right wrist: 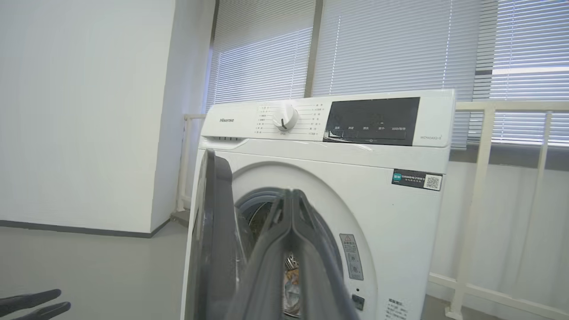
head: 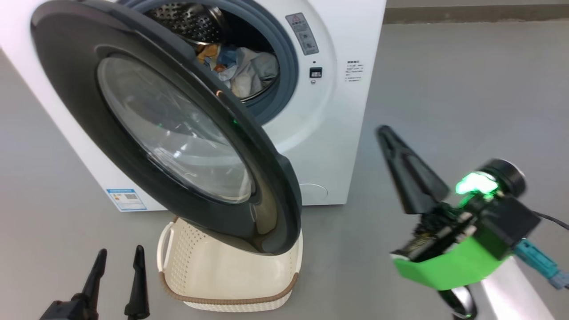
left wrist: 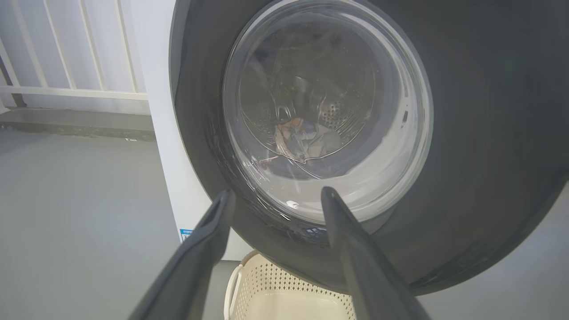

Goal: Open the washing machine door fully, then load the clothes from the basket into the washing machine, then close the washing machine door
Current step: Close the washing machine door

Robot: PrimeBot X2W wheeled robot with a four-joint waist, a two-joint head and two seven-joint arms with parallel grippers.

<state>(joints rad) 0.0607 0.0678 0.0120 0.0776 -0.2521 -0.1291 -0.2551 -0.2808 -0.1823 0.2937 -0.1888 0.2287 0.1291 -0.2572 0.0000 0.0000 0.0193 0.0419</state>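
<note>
Beneath one black door (head: 71,89), one cream basket (head: 195,262)

The washing machine door (head: 173,133) hides much of the basket (head: 186,262).

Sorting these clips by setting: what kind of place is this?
Probably a laundry corner in an indoor room: a white front-loading washing machine stands on a grey floor, a cream laundry basket sits before it, and windows with blinds are behind.

I saw a smooth grey floor (head: 449,80) carrying two things: the white front-loading washing machine (head: 342,115) stood at the far left, and the cream perforated basket (head: 222,271) sat just before it, nearer me.
</note>
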